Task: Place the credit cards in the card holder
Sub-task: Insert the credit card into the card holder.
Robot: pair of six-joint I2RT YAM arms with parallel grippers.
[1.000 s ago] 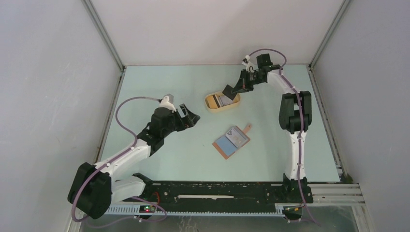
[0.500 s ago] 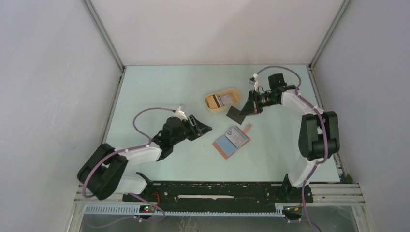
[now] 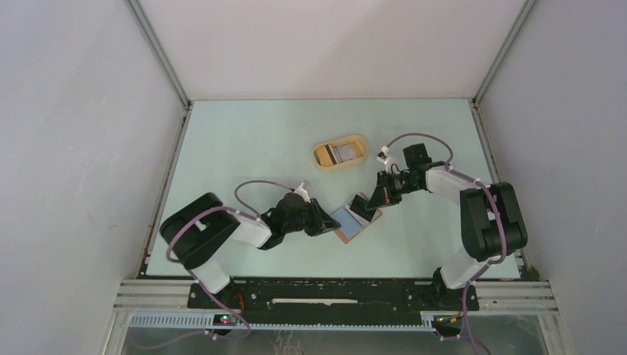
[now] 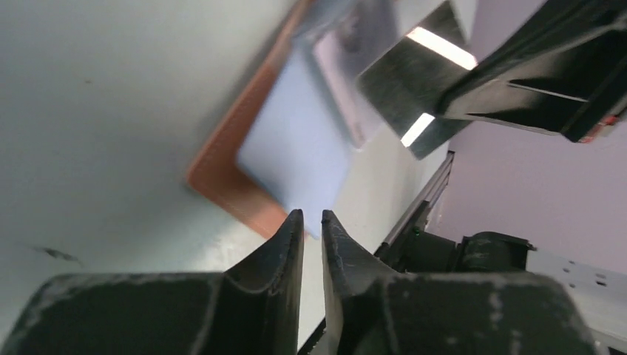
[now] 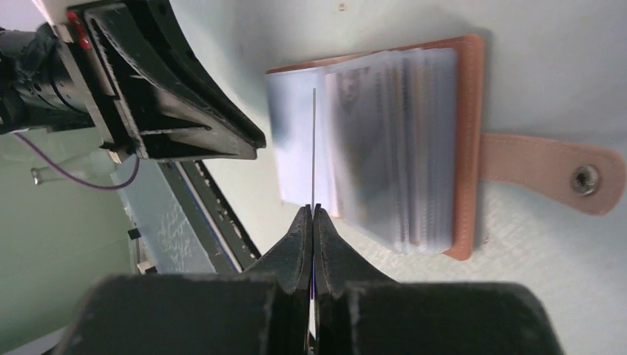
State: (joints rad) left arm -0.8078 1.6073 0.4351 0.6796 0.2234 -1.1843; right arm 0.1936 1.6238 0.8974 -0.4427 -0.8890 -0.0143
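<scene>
Jaws of the right gripper (image 5: 313,213) are clamped on a dark credit card (image 5: 313,148), seen edge-on. In the last second this arm has carried it from the yellow tray (image 3: 320,156), where another card (image 3: 341,153) remains, down to the open card holder (image 5: 414,148), so insertion looks imminent. The left gripper (image 4: 312,219) has swung in to the holder's near-left corner and narrowed to a slit; whether it pinches the cover I cannot tell. Both arms reach low and inward, converging over the holder, mid-table (image 3: 244,148).
</scene>
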